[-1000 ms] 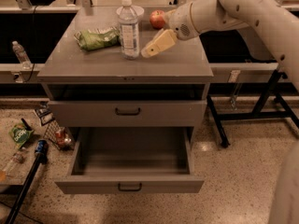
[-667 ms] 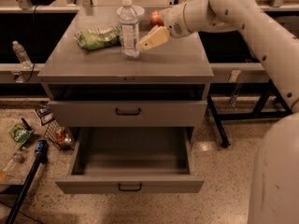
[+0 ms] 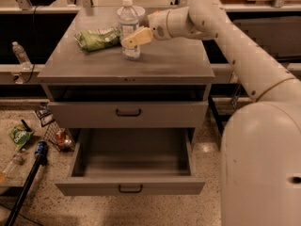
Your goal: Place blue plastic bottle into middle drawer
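Note:
The blue plastic bottle, clear and ribbed with a white cap, stands upright near the back middle of the grey cabinet top. My gripper reaches in from the right and sits at the bottle's mid-height, overlapping its front right side. The bottle rests on the cabinet top. The middle drawer, the lower of the two handled drawers, is pulled out wide with its inside bare. My arm stretches across the right side of the top.
A green snack bag lies left of the bottle. The upper handled drawer is shut. A small thin bottle stands on a ledge at far left. Litter and a black pole lie on the floor left.
My arm has swung left across the cabinet top. The gripper has gone from a little right of the bottle to right against it. The bottle has not moved.

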`<action>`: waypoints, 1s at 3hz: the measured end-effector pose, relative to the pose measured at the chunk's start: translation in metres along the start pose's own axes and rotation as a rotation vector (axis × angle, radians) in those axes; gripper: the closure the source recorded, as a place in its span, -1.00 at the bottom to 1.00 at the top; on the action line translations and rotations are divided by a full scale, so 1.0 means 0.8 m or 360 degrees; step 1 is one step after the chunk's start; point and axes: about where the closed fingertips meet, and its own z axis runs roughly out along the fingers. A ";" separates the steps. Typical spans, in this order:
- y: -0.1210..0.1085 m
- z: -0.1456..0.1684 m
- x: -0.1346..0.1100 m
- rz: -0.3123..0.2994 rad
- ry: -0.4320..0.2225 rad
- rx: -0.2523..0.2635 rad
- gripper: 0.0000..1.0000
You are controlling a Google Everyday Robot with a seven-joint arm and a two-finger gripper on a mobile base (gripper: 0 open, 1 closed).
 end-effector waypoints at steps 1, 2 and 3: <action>-0.003 0.029 -0.001 0.0041 -0.0036 -0.0018 -0.51; 0.004 0.041 -0.005 0.0023 -0.0056 -0.0093 0.11; 0.011 0.015 -0.005 -0.0001 -0.0076 -0.0155 0.57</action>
